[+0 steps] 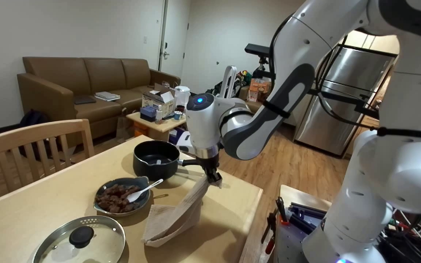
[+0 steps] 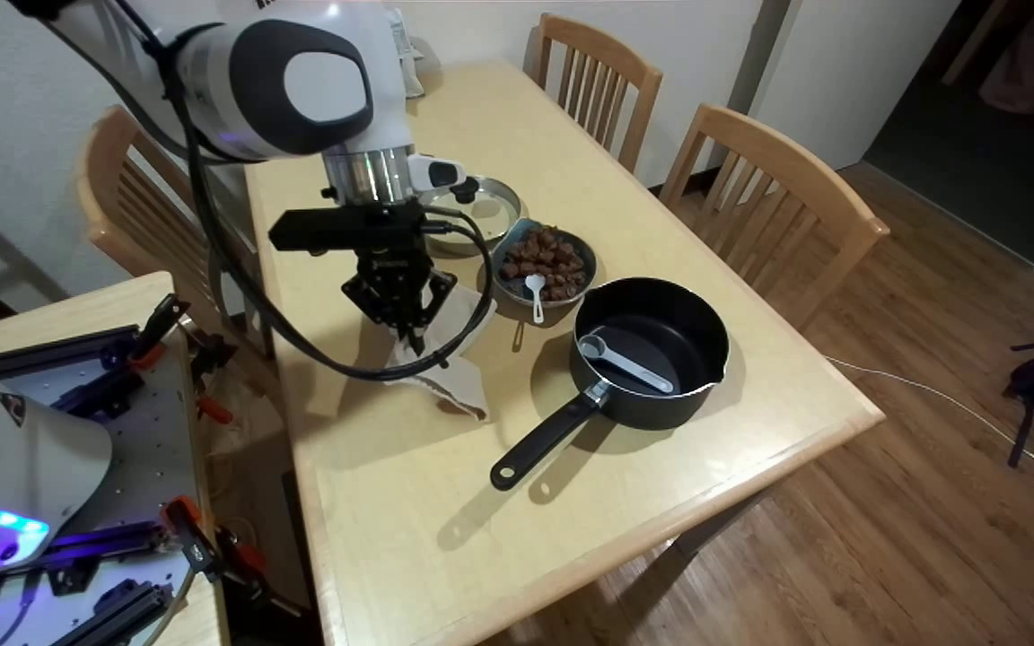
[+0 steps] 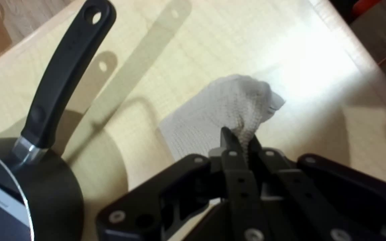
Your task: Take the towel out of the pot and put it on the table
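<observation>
A beige towel (image 1: 179, 221) hangs from my gripper (image 1: 214, 179), and its lower part rests on the light wooden table (image 1: 228, 197). The towel also shows in an exterior view (image 2: 454, 390), partly hidden by the arm's cable. In the wrist view my gripper (image 3: 241, 139) is shut on a bunched part of the towel (image 3: 206, 113). The black pot (image 1: 151, 170) stands beside the towel, apart from it. In an exterior view the pot (image 2: 652, 413) holds a light grey measuring spoon (image 2: 626, 363) and no towel. The pot also shows at the left of the wrist view (image 3: 55, 197).
The pot's handle (image 2: 542, 444) sticks out over the table towards the gripper side. A bowl of brown chunks (image 1: 117, 199) with a white spoon (image 1: 144, 191) sits beside the towel. A glass lid (image 1: 101, 243) lies past the bowl. Wooden chairs (image 2: 768, 188) stand along the table.
</observation>
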Controlling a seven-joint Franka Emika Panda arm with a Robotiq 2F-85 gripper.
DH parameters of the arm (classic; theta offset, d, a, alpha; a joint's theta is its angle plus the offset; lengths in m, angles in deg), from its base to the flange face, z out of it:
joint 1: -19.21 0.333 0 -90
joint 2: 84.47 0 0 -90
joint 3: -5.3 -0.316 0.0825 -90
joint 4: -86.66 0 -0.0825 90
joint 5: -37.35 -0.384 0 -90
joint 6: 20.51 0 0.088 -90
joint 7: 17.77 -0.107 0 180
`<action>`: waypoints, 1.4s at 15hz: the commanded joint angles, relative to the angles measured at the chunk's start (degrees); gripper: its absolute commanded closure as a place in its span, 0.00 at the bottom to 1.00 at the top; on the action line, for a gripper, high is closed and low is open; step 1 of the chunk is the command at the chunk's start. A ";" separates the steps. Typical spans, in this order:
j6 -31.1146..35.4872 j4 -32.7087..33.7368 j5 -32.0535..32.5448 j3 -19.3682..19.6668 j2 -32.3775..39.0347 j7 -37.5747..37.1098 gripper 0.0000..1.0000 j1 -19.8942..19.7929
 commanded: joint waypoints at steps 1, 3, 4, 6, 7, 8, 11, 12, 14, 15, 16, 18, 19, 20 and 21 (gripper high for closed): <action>-5.48 -5.11 -1.06 0.03 -5.98 -4.52 0.98 1.14; -7.26 -7.24 -2.21 -0.18 -7.56 -5.99 0.98 1.19; -7.91 -8.41 -3.10 -0.30 -8.33 -6.13 0.98 1.30; -9.04 -10.76 -4.75 -0.68 -9.47 -6.95 0.98 1.71; -9.38 -11.68 -5.70 -0.80 -9.65 -7.16 0.98 1.85; -8.77 -12.63 -6.67 -0.80 -9.36 -6.85 0.98 1.91; -6.47 -14.77 -9.07 -0.13 -7.95 -5.81 0.98 1.49; -6.27 -13.03 -10.24 0.50 -5.29 -5.28 0.98 0.88; -4.96 -13.47 -10.85 1.90 -3.88 -4.92 0.98 -0.29; -3.96 -13.44 -11.38 2.64 -2.96 -4.17 0.98 -0.84; -2.57 -13.39 -11.47 3.68 -1.90 -3.59 0.98 -1.64; -0.23 -12.72 -11.88 5.13 0.27 -2.45 0.98 -2.91; 0.81 -12.41 -12.05 5.65 1.21 -1.94 0.68 -3.43; 1.78 -12.18 -12.23 6.14 1.92 -1.42 0.66 -3.96; 2.71 -12.10 -12.66 6.42 2.31 -0.63 0.61 -4.42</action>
